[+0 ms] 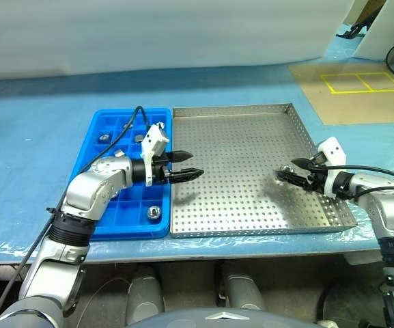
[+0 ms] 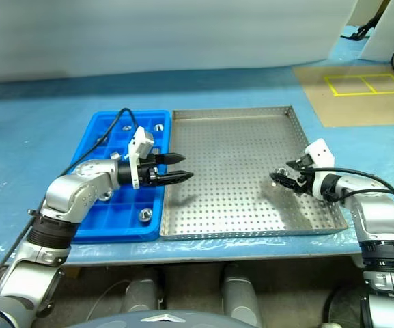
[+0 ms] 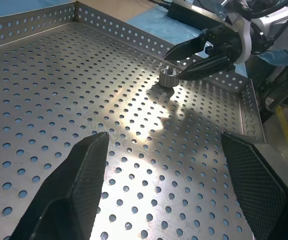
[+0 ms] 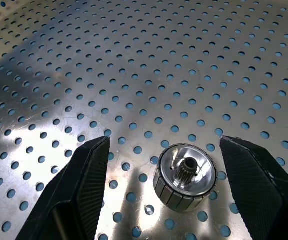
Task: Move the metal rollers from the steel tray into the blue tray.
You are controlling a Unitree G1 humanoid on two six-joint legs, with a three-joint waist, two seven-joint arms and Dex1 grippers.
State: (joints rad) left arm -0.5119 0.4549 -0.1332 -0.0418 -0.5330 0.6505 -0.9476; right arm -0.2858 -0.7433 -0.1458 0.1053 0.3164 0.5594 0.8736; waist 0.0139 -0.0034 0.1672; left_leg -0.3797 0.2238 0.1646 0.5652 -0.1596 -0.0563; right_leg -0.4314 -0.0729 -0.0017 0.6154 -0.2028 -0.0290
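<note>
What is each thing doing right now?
Left pincer: open, holding nothing, over the steel tray's left edge.
Right pincer: open around one metal roller, not squeezing it.
Steel tray: one roller left on it.
Blue tray: several rollers in its compartments.

Steel tray [image 1: 251, 205]: grey sheet metal with a regular grid of small round holes. Blue tray [image 1: 101, 225]: bright blue, divided into square compartments. Metal roller [image 4: 184, 176] between the right gripper's fingers [image 4: 81, 190]: shiny silver with a ribbed rim. Fingers: black with a fine cross-hatched texture. Counter [image 1: 39, 137]: light blue cover.
</note>
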